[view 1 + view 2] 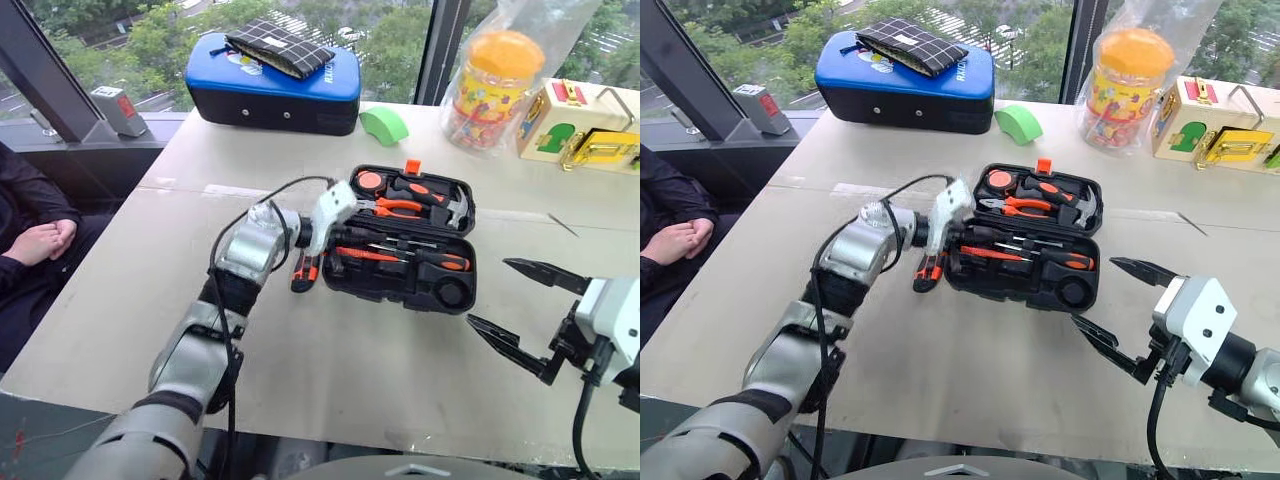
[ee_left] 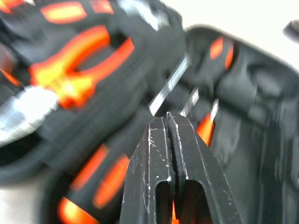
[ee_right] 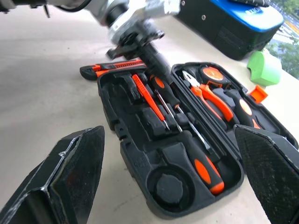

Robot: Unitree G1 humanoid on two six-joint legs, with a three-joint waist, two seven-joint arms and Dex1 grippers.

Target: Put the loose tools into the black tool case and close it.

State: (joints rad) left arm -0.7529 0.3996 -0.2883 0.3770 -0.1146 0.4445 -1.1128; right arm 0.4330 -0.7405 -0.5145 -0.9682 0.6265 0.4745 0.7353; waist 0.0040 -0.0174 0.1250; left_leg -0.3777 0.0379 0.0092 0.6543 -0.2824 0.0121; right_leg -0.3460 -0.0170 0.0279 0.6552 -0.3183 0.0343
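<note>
Screwdrivers (image 3: 187,135), three, lie cased; left jaws (image 2: 169,122) closed empty, right jaws (image 1: 520,300) wide.

Our left gripper (image 2: 167,122) over the open black tool case (image 2: 261,112)

We see its fingers pressed together; orange-handled pliers (image 2: 77,65) lie at ten o'clock, steel screwdriver shafts (image 2: 169,84) just beyond.

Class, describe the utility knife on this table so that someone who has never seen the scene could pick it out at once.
Find the open black tool case in the middle of the table. On the side facing the seated person, a short orange-and-black utility knife lies on the tabletop against the case's outer wall. Unlike the screwdrivers, pliers and hammer, it sits outside the case, not in a slot.
</note>
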